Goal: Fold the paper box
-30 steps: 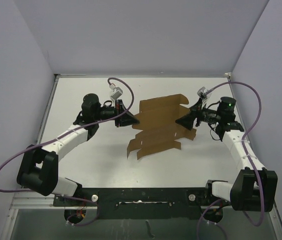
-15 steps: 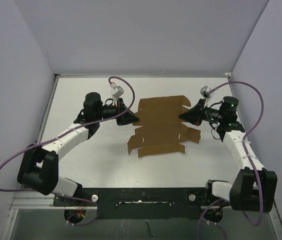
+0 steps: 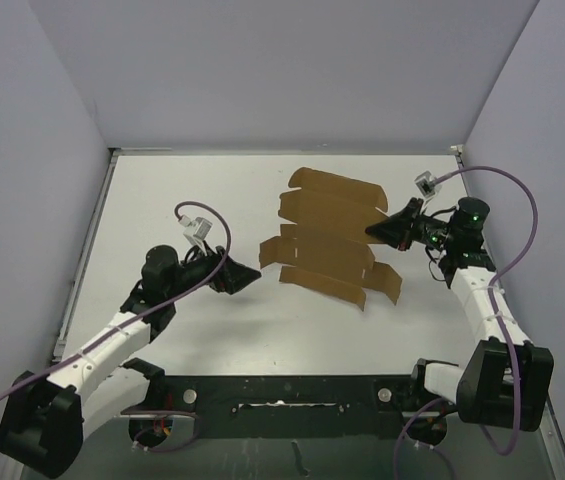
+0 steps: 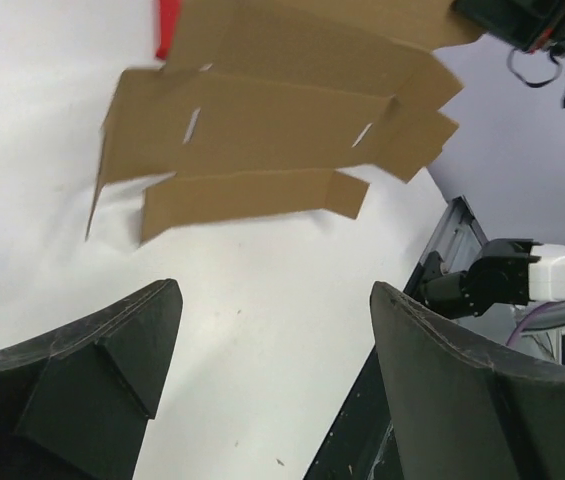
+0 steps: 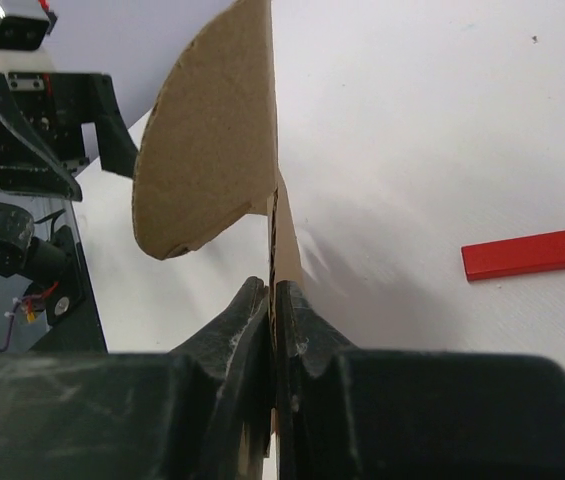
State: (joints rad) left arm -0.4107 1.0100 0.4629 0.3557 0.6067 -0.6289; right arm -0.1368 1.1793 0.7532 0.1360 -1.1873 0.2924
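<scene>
right jaws pinching paper box [image 3: 324,212] edge, left jaws open, well apart

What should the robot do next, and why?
Probably move the left gripper to the free left edge of the cardboard sheet and grip it. Only the right gripper pinches it, at its right edge; the left one is open, apart from it.

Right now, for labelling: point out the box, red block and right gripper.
box [image 3: 322,250], top view, centre panel
red block [image 5: 525,254], right wrist view, top face
right gripper [image 5: 272,290], right wrist view, between fingertips shut on box
</scene>
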